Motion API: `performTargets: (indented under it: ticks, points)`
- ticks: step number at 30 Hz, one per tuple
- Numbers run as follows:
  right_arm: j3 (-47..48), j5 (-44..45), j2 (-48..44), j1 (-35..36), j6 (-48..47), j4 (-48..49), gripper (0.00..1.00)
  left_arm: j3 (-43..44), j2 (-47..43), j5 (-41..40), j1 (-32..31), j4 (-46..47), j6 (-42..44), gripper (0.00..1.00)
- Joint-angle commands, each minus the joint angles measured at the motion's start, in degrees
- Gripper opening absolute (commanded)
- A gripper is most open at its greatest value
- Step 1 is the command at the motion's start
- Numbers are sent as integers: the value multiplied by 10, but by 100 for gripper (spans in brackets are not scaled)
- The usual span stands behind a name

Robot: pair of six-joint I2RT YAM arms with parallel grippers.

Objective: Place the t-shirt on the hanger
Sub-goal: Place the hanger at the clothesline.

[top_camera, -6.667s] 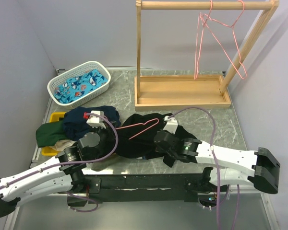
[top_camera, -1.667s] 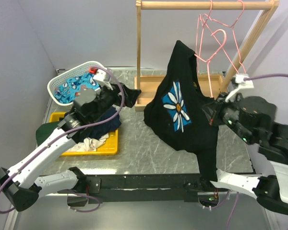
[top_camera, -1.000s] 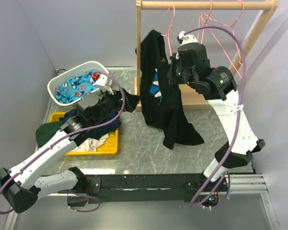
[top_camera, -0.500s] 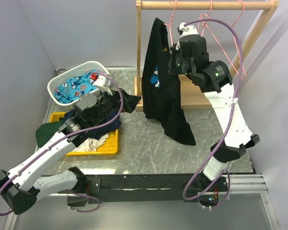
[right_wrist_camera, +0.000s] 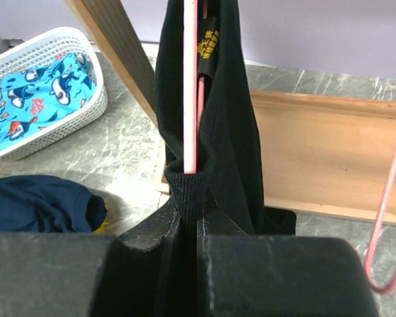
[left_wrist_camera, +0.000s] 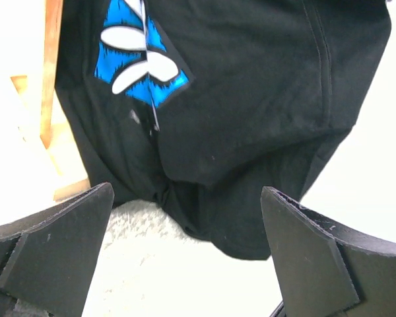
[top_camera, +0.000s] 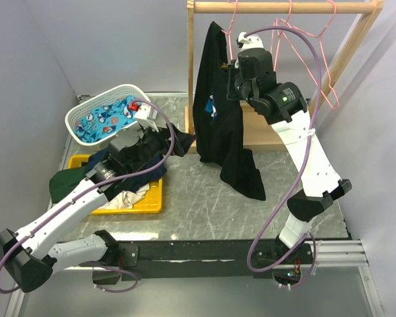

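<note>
The black t-shirt [top_camera: 219, 112] with its blue-and-white print [left_wrist_camera: 142, 59] hangs from the pink hanger [top_camera: 233, 30], whose hook is up at the wooden rack's top bar [top_camera: 284, 7]. My right gripper [top_camera: 241, 76] is high beside the collar. In the right wrist view it [right_wrist_camera: 189, 212] is shut on the ribbed collar of the t-shirt [right_wrist_camera: 234, 132], and the hanger wire [right_wrist_camera: 190, 86] runs down into that collar. My left gripper [top_camera: 183, 142] stands open just left of the shirt's lower part. In the left wrist view the gripper [left_wrist_camera: 185, 224] has nothing between its fingers [left_wrist_camera: 59, 238], with the hem just beyond.
Two more pink hangers [top_camera: 320, 59] hang at the right of the rack, above its wooden base tray [top_camera: 277, 132]. A white basket [top_camera: 109, 113] with patterned cloth sits at the back left. A yellow tray [top_camera: 145, 198] holds navy cloth [top_camera: 145, 178], beside green cloth [top_camera: 65, 181].
My right gripper has lifted the t-shirt on its hanger from the table up to the rack, where the shirt now hangs. My left gripper has edged right toward the shirt and opened.
</note>
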Motion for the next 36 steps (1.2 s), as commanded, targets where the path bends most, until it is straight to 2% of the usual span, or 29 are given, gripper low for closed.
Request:
performTargets:
  ticks: [1, 7, 14, 16, 17, 19, 20, 21, 23, 24, 25, 27, 28, 34, 36]
  points:
    - [-27, 19, -27, -6, -8, 84, 9, -21, 2, 17, 0, 31, -16, 99]
    - [29, 9, 0, -16, -13, 64, 6, -39, 3, 18, 0, 45, -31, 99]
    - [24, -18, 18, -27, -10, 78, 6, -41, 3, 15, -1, 42, -28, 99]
    - [19, -18, 13, -27, -10, 75, 14, -41, 8, 16, -1, 42, -27, 97]
    - [19, -18, 11, -26, -9, 70, 25, -42, 9, 16, -1, 42, -27, 96]
    - [9, -17, -14, -25, -2, 56, 37, -49, 10, 15, 0, 43, -27, 96]
    - [-1, -16, -30, -24, 2, 54, 51, -52, 10, 16, 0, 46, -30, 96]
    - [-16, -17, -47, -19, 9, 56, 57, -60, 9, 16, 0, 49, -31, 96]
    - [-90, -25, -118, -14, 17, 77, 69, -69, 8, 17, -1, 58, -35, 96]
    - [-123, -29, -146, -13, 31, 88, 71, -80, 8, 17, 0, 61, -37, 96]
    - [-201, -32, -206, -12, 38, 117, 72, -84, 9, 18, 0, 65, -39, 96]
    - [-296, -40, -273, -10, 56, 149, 75, -95, 10, 15, -1, 71, -43, 96]
    - [-399, -40, -343, -10, 63, 184, 78, -98, 6, 15, -1, 70, -45, 96]
    - [-739, -34, -594, -9, 123, 269, 83, -110, -11, -19, 0, 54, -47, 96]
    - [-794, -34, -634, -9, 154, 282, 84, -117, -18, -21, 1, 58, -55, 96]
